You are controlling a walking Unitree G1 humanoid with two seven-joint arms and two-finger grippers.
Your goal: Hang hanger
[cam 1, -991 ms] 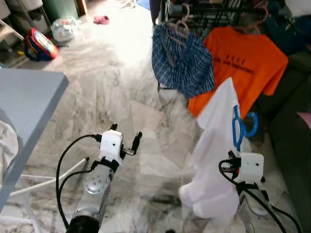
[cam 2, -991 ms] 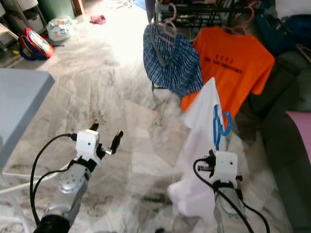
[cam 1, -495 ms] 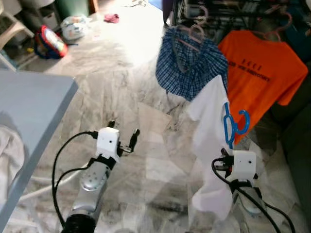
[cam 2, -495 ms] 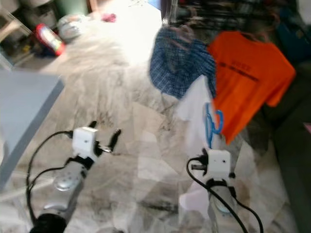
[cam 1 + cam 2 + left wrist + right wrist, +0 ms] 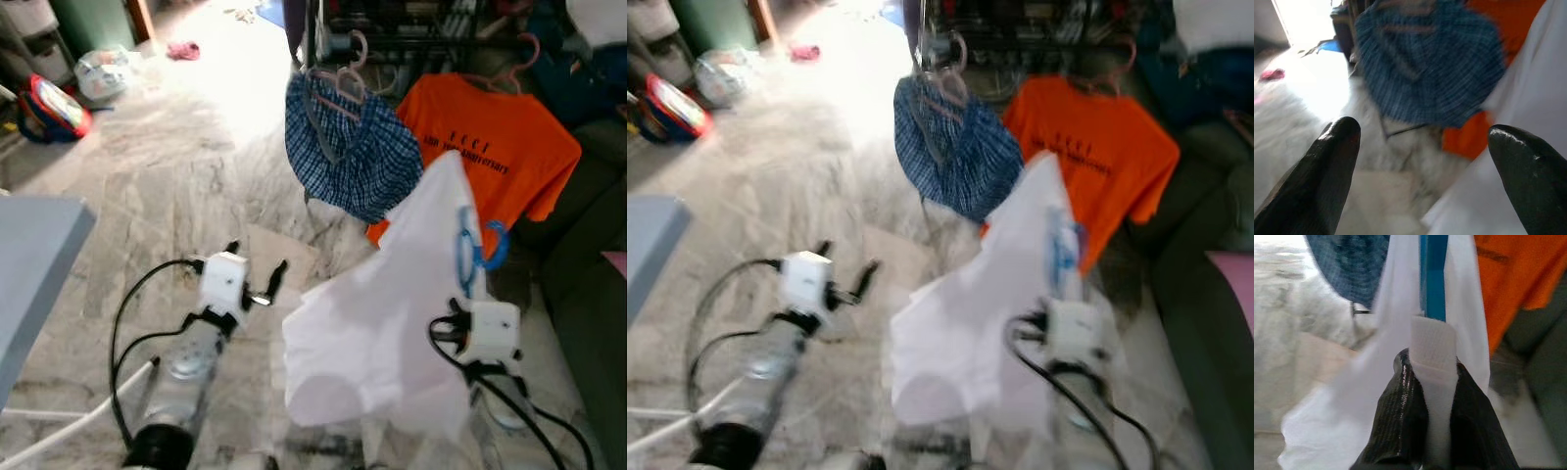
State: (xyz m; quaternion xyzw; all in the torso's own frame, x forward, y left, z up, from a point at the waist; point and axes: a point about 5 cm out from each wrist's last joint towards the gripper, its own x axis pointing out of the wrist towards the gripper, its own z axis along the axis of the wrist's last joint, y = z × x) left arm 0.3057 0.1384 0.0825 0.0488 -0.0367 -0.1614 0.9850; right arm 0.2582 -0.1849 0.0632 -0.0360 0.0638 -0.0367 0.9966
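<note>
Right gripper (image 5: 1432, 382) clamps the blue hanger (image 5: 468, 250) carrying a white shirt (image 5: 377, 333); left gripper (image 5: 257, 272) is spread, empty.

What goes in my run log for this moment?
right pincer: shut on blue plastic hanger with white garment | left pincer: open | clothes rack: ahead

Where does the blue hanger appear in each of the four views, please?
Left eye view: the blue hanger pokes out of the white shirt, right of centre, above the right gripper.
Right eye view: same place, blurred.
Left wrist view: I cannot make it out.
Right wrist view: upright at top centre, above the closed fingers.
Shared landmark: the orange T-shirt.
</note>
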